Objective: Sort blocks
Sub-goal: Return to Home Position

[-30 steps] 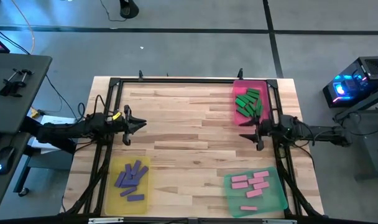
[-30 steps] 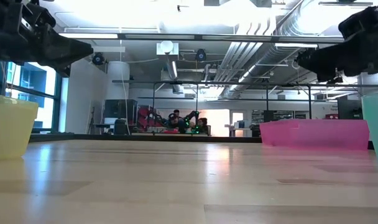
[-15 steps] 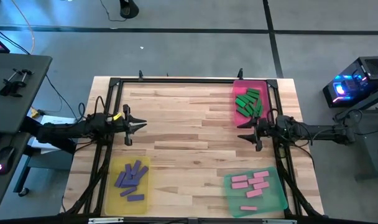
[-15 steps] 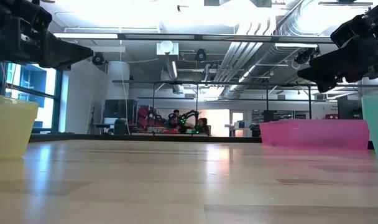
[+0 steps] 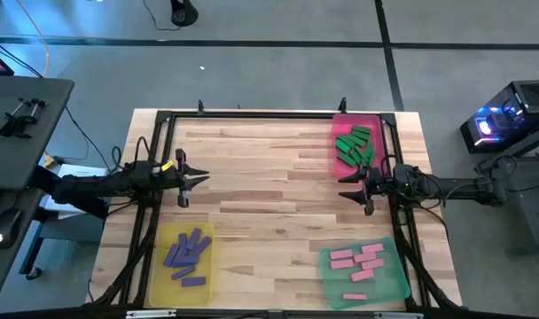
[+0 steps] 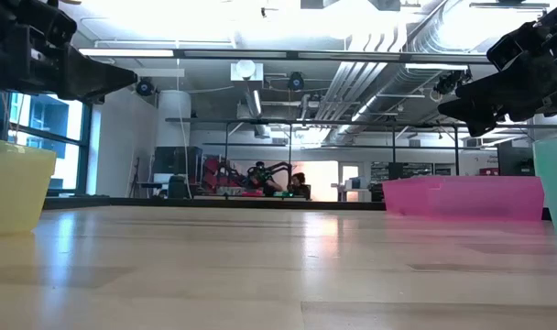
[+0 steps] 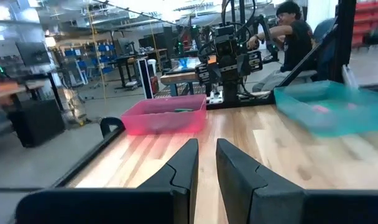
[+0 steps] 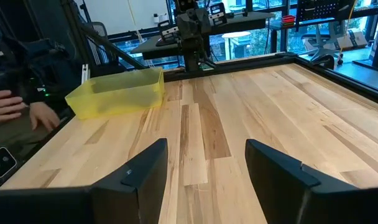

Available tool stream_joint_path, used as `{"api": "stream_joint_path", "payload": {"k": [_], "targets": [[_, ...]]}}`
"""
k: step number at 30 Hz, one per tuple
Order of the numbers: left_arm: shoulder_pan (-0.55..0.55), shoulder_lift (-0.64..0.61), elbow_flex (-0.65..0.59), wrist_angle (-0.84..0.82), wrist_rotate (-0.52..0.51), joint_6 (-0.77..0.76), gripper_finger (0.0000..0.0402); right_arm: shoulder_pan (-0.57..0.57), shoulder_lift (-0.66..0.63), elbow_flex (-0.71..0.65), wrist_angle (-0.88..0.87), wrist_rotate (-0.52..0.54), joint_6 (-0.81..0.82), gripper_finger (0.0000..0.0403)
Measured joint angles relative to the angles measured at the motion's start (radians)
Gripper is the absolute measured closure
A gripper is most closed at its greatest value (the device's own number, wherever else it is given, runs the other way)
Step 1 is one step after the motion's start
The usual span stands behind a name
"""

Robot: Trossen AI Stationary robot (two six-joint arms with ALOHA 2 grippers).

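Blocks sit sorted by colour in three trays around the table [image 5: 269,177]: green [image 5: 354,146], purple [image 5: 185,250], pink [image 5: 358,261]. Left gripper [image 5: 199,181] near-closed and empty, right gripper [image 5: 347,188] open and empty (beside green blocks). Risk: right arm could clip that tray.

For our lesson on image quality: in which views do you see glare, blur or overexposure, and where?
Low view: ceiling lights blown out white, and their glare streaks the table. Left wrist view: the green tray is blurred, while the left gripper fingers are sharp. High view: evenly lit, blocks clear. Right wrist view: bright windows, mild sheen on the wood.
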Motion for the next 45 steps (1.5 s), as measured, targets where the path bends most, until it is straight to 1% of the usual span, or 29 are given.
{"api": "stream_joint_path", "payload": {"k": [5, 9, 45], "targets": [[-0.002, 0.008, 0.000, -0.001, 0.011, -0.188, 0.0358, 0.000, 0.000, 0.000, 0.000, 0.000, 0.000, 0.0204], [-0.002, 0.009, 0.000, -0.002, 0.011, -0.268, 0.0358, 0.000, 0.000, 0.000, 0.000, 0.000, 0.000, 0.0204], [-0.002, 0.009, 0.000, -0.001, 0.009, -0.261, 0.0358, 0.000, 0.000, 0.000, 0.000, 0.000, 0.000, 0.0204]]}}
